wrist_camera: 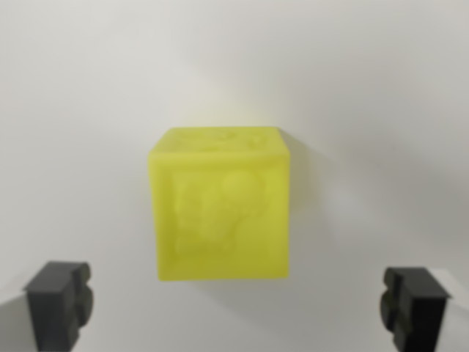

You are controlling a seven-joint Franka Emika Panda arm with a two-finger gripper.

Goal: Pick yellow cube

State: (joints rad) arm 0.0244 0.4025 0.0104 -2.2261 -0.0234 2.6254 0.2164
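A yellow cube with raised relief on its faces sits on a white surface, near the middle of the wrist view and slightly blurred. My gripper is open, its two dark fingertips showing at the bottom left and bottom right corners. The cube lies between the fingers' line and a little beyond it, touching neither fingertip. Nothing is held.
The white tabletop fills the rest of the view. A soft shadow falls to the cube's right.
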